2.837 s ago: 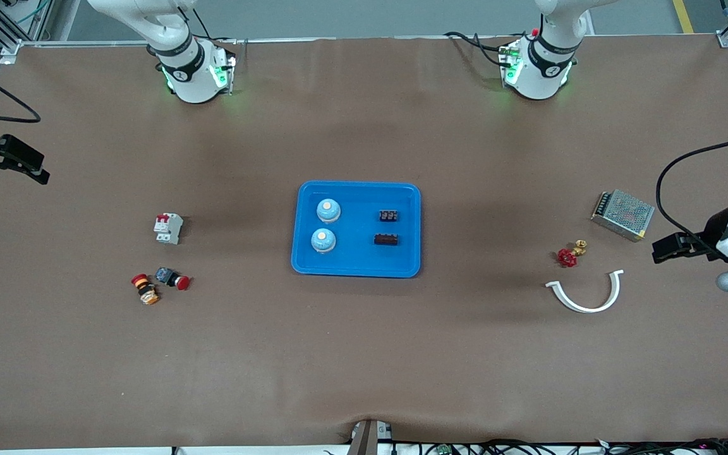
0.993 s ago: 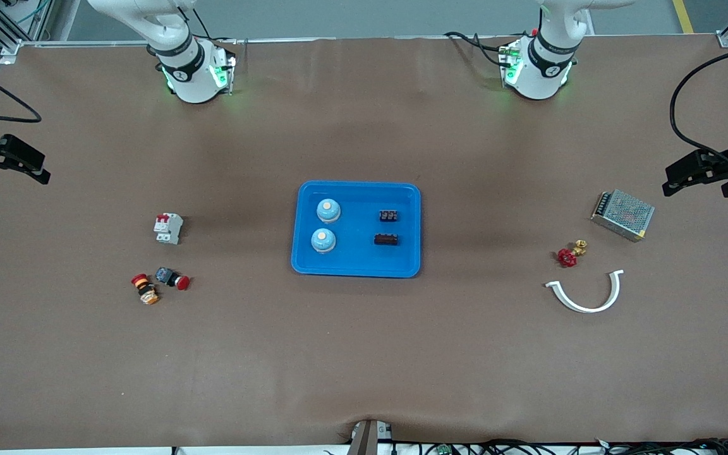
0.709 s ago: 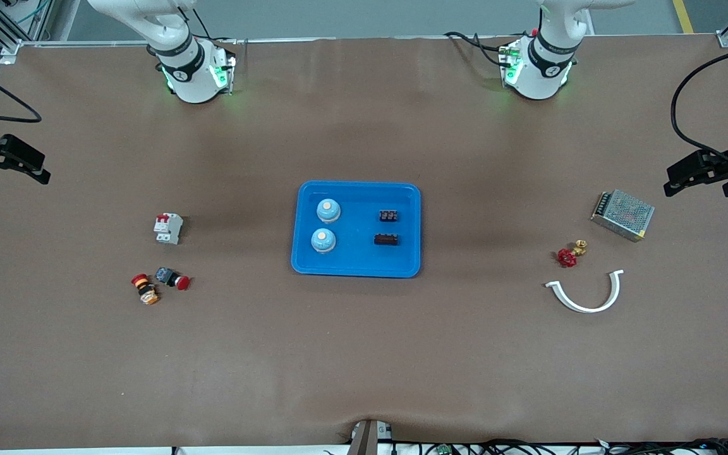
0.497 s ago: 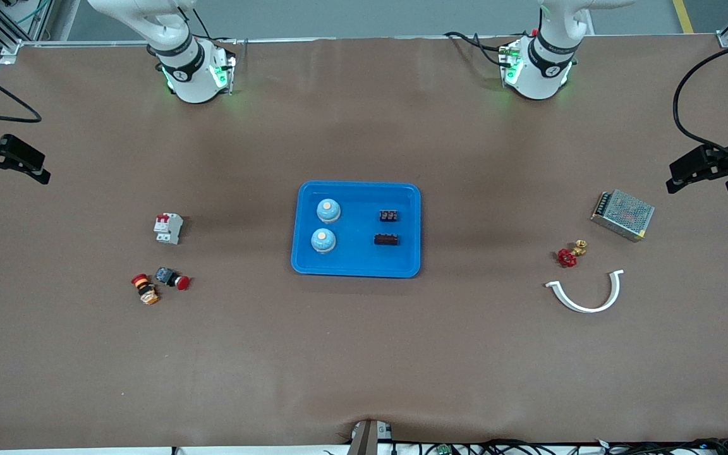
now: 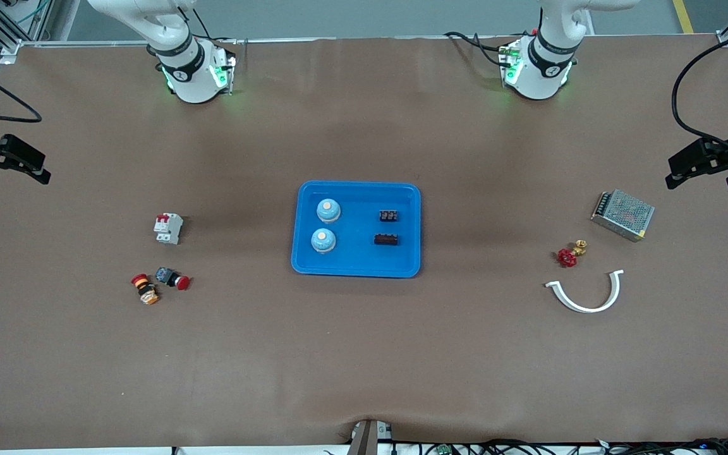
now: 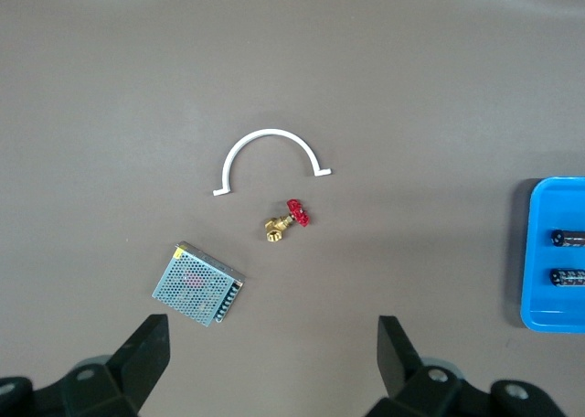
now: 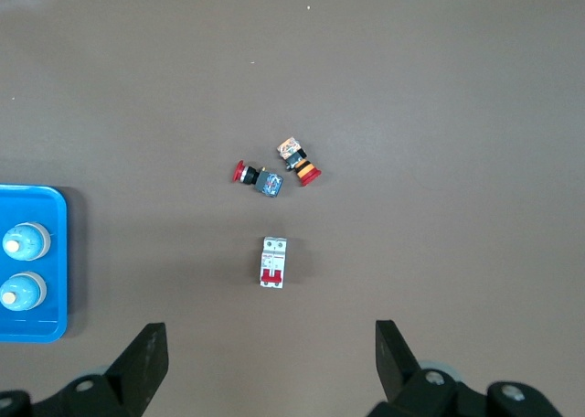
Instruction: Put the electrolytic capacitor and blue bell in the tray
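While both arms hang high at the table's 2 ends, the bright-blue tray (image 5: 356, 265) sits at the middle of the brown table (image 5: 364, 354) with 4 small parts in it; 2 blue bells (image 5: 328, 210) with pale round tops stand in the half toward the right arm's end, one (image 5: 323, 240) nearer the front camera than the other; 2 dark capacitor blocks (image 5: 388, 216) lie in the half toward the left arm's end, the second (image 5: 386, 239) nearer the camera, apart from the bells and from each other.

The left gripper (image 6: 274, 362) hovers over the left arm's end of the table, above the bare surface just beside the meshed metal power supply (image 5: 622, 215); its fingers (image 6: 142, 362) are spread wide and hold nothing; near the supply lie a brass valve with a red handwheel (image 5: 568, 254) and a white half-ring clamp (image 5: 585, 293), the clamp nearest the camera of the 3.

The right gripper (image 7: 270, 362) hovers over the right arm's end of the table, fingers (image 7: 146, 360) likewise wide apart and empty; on the table there sit a white circuit breaker with red levers (image 5: 168, 228) and, nearer the camera, 2 push-button switches touching or almost touching: one with a red mushroom cap (image 5: 172, 279), one red-and-orange (image 5: 145, 289).
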`<state>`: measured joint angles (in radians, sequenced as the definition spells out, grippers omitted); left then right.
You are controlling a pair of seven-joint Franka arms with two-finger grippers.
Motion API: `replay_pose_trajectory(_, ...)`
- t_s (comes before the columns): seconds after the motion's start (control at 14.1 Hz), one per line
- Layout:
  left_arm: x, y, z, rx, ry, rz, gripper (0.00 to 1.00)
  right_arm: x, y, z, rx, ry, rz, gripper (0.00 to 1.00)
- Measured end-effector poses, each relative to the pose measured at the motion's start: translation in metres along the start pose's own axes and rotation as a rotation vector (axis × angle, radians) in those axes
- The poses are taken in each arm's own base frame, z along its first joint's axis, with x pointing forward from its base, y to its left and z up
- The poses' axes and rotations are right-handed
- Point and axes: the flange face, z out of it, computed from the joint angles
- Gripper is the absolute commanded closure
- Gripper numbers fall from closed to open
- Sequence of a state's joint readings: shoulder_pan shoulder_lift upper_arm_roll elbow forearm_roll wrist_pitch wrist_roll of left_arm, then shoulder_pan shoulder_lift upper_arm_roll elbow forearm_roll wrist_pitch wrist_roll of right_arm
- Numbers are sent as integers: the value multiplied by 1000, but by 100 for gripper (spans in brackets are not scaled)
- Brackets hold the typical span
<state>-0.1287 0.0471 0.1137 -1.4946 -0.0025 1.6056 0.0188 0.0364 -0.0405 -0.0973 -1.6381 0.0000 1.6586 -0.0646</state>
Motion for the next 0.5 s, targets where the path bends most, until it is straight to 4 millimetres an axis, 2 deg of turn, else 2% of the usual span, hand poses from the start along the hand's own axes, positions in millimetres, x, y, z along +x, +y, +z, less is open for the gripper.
replay_pose_trajectory(0.5,-2,10,3,-7,-21,19,0,0,0,0,0,0,-1,0)
